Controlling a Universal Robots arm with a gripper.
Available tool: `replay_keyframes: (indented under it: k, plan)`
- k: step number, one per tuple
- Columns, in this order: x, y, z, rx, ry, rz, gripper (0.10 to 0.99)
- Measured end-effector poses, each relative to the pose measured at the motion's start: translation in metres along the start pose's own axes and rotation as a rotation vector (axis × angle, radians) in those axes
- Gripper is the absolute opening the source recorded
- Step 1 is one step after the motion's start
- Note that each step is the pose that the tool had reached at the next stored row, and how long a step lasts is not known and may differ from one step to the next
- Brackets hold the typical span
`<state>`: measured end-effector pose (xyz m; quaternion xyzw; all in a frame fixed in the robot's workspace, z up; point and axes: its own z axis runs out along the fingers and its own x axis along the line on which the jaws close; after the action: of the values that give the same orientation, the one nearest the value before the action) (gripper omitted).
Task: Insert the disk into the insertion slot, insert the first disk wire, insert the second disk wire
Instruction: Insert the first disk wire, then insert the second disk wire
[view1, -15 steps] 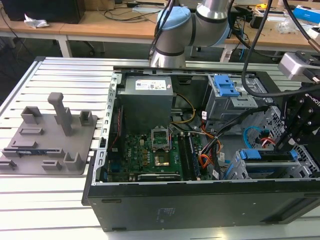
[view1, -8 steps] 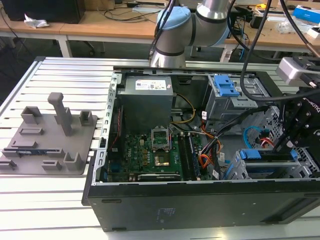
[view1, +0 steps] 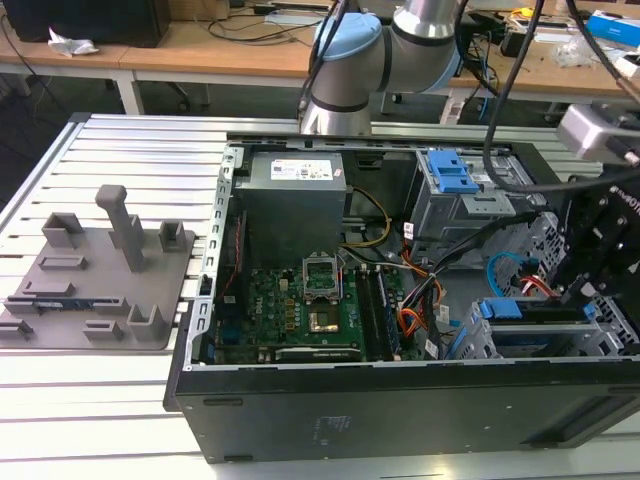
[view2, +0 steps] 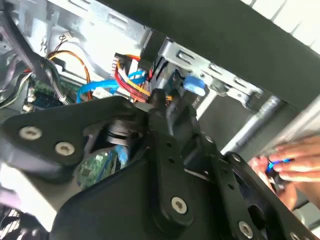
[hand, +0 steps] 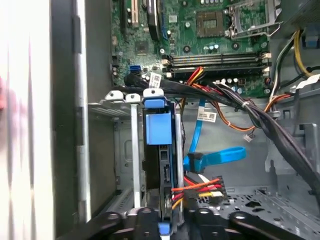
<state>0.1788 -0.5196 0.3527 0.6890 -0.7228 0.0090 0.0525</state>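
The disk (hand: 159, 131), in its blue carrier, sits edge-on inside the insertion slot (hand: 125, 150), the grey metal cage. In the exterior view the disk (view1: 520, 310) lies in that cage (view1: 478, 340) at the case's near right corner. My gripper (hand: 170, 220) is at the disk's connector end, opening at the plug of the first disk wire (hand: 200, 186), a red, orange, yellow and black bundle. That bundle (view2: 131, 82) runs to the gripper (view2: 155, 97) tip. A blue flat cable (hand: 220, 156) hangs loose beside the disk, its plug free. The gripper (view1: 590, 285) hangs over the cage.
The open case holds a motherboard (view1: 300, 300), a power supply (view1: 295, 195) and a taller bay with a blue latch (view1: 450, 175). Thick black cables (hand: 270, 130) cross near the cage. A grey fixture (view1: 100, 270) lies at the exterior view's left. A hand (view2: 290, 162) is beside the case.
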Motion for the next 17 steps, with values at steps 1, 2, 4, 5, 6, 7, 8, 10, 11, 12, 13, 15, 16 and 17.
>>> replay_keyframes:
  k: [1, 2, 4, 5, 6, 7, 8, 10, 11, 12, 13, 15, 16, 17]
  plan:
    - [0.0002, 0.0003, -0.0043, 0.0, 0.0006, 0.0, 0.416]
    - [0.0005, 0.0011, -0.0144, 0.0, 0.0021, 0.0, 0.478]
    - [0.0013, 0.0019, -0.025, 0.001, 0.0021, 0.0, 0.541]
    - [0.0018, 0.0024, -0.0321, 0.002, 0.0025, 0.0, 0.541]
    - [0.002, 0.0025, -0.0347, 0.002, 0.0025, 0.0, 0.541]
    - [0.0019, 0.0026, -0.0351, 0.002, 0.0025, 0.0, 0.541]
    - [0.0019, 0.0026, -0.0352, 0.002, 0.0029, 0.0, 0.541]
    - [0.0019, 0.0026, -0.0352, 0.002, 0.0032, 0.0, 0.541]
    - [0.0019, 0.0026, -0.0353, 0.002, 0.0033, 0.0, 0.541]
    - [0.0018, 0.0026, -0.0353, 0.002, 0.0035, 0.0, 0.541]
    - [0.0018, 0.0027, -0.0353, 0.002, 0.0035, 0.0, 0.541]
    - [0.0018, 0.0027, -0.0353, 0.002, 0.0039, 0.0, 0.541]
    - [0.0017, 0.0027, -0.0353, 0.002, 0.0044, 0.0, 0.541]
    - [0.0017, 0.0027, -0.0353, 0.002, 0.0045, 0.001, 0.541]
